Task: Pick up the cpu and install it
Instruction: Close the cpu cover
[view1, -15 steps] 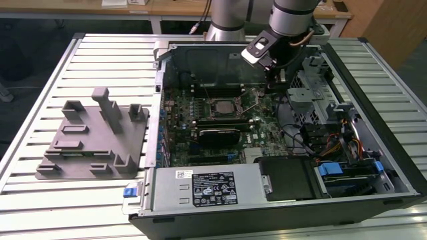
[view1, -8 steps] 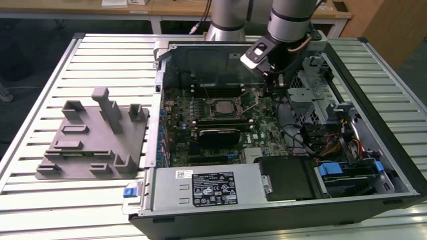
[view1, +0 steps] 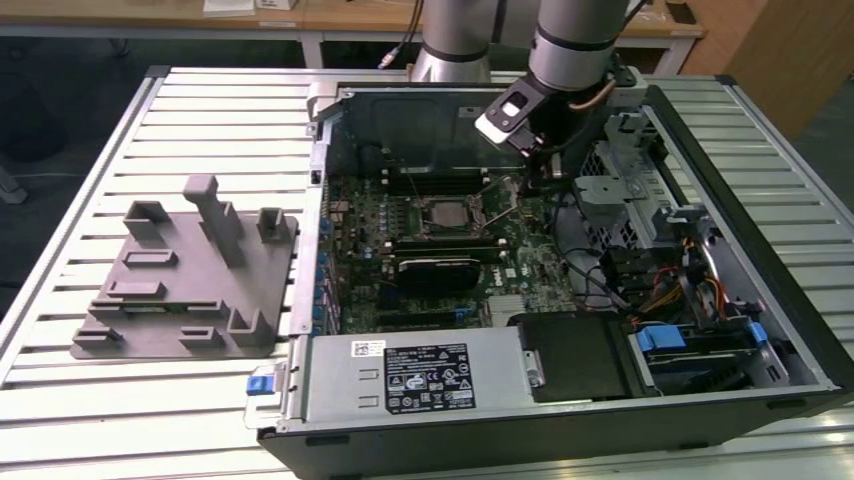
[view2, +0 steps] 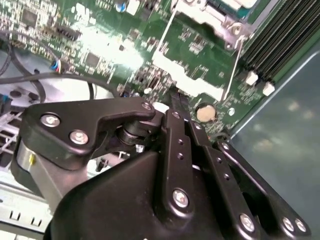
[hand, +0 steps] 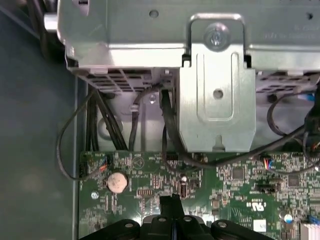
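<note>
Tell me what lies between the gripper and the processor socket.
In the exterior view, the socket's raised metal latch and a strip of green motherboard lie between the gripper and the socket.

The exterior view looks down from high at the near side onto the open computer case (view1: 561, 300) and the grey tray (view1: 187, 280) at that view's left. Both wrist views sit close over the motherboard (hand: 240, 190), facing down past the gripper (hand: 172, 202). They share the coin cell battery (view2: 205, 114) and the surrounding green board.
</note>
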